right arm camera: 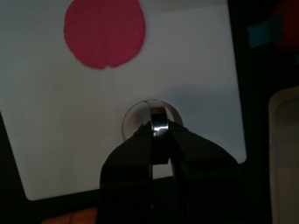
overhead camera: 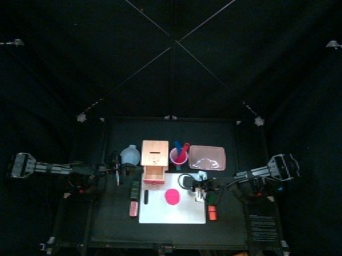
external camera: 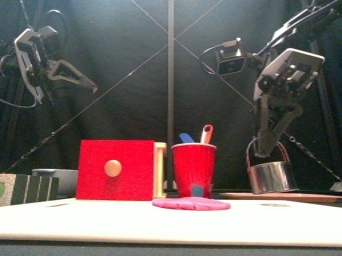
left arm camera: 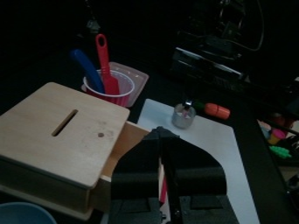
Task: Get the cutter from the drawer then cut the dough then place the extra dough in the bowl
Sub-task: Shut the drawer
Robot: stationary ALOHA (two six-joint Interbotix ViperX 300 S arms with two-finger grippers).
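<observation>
1. At the tabletop's left edge the left arm comes in, and the left gripper [left arm camera: 163, 144] hangs over the front of the wooden box. Its jaws are drawn narrow, with only a thin slit between them, and they hold nothing.
2. Toward the back left of the tabletop sits the blue-grey bowl [overhead camera: 130, 155], just beside the box's left side.
3. The pale wooden box [external camera: 114, 170] stands near the middle of the back, with its red drawer front turned to the tabletop's front edge. The drawer is pulled out.
4. Just right of the box stands the red cup [external camera: 194, 165], with a blue knife [external camera: 186, 138] and a red knife [external camera: 206, 133] sticking up out of it.
5. Before the box and cup the white board [right arm camera: 176, 52] reaches nearly to the tabletop's front edge. The flat pink dough [external camera: 190, 204] lies about the middle of the board, whole and uncut.
6. The round metal cutter [external camera: 271, 177] is near the board's back right corner, over bare board. It is to the right of the dough and clearly apart from it. Whether its rim touches the board cannot be told.
7. The right gripper [right arm camera: 156, 129] points down from the right arm. Its jaws are pinched on the cutter's wire handle.
8. Behind the cutter, toward the tabletop's back right, lies the pink tray [overhead camera: 207, 157].
</observation>
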